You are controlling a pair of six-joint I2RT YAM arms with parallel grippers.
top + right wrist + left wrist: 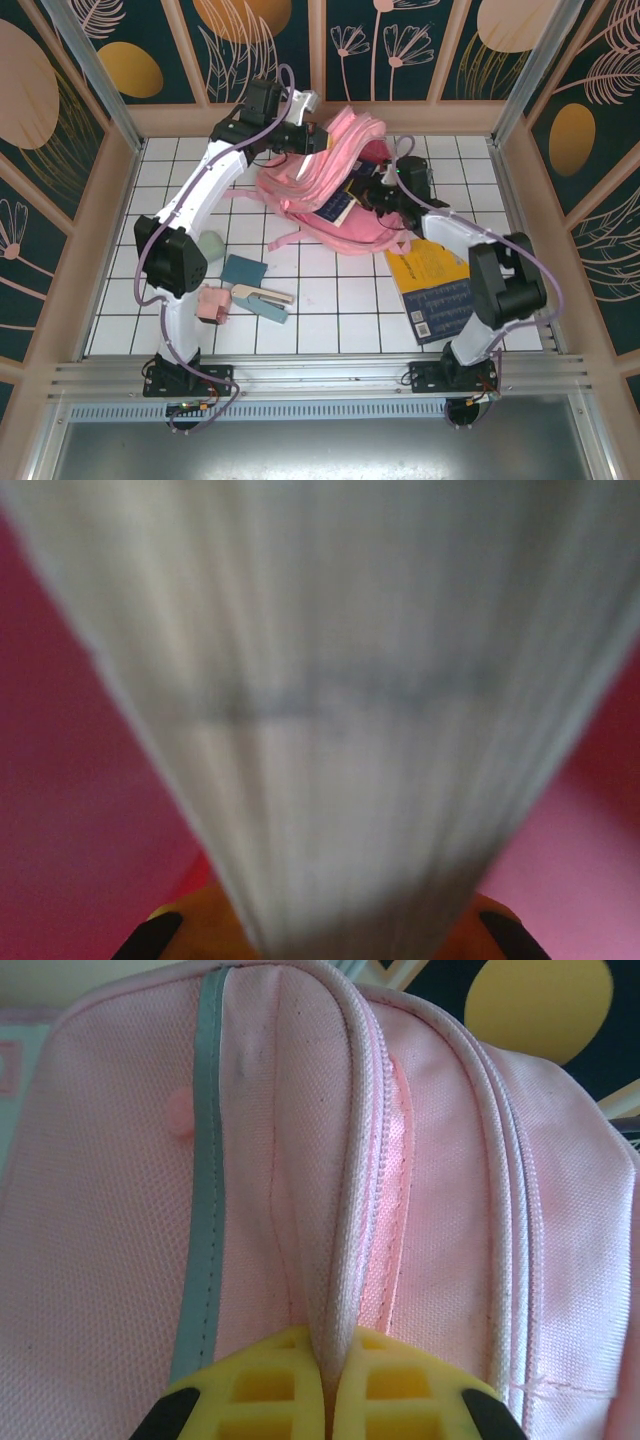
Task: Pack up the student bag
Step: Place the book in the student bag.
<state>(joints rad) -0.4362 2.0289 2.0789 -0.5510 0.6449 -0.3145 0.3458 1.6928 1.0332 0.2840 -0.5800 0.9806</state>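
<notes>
On my feed: left arm [205, 195] and right arm [450, 235] are the same build, white links, black joint housings, a purple cable [140, 260] looped along each, black bases [185, 378]. Left end effector [328, 1385]: yellow gridded plastic, black corners. Right end effector [330, 935]: orange-yellow, black corners.

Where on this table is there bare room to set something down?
Bare tiles in the near middle, between the teal case and the yellow-and-blue book; also the far right corner beside the student bag. Crowded: near left among the small items, and at the bag's mouth.
</notes>
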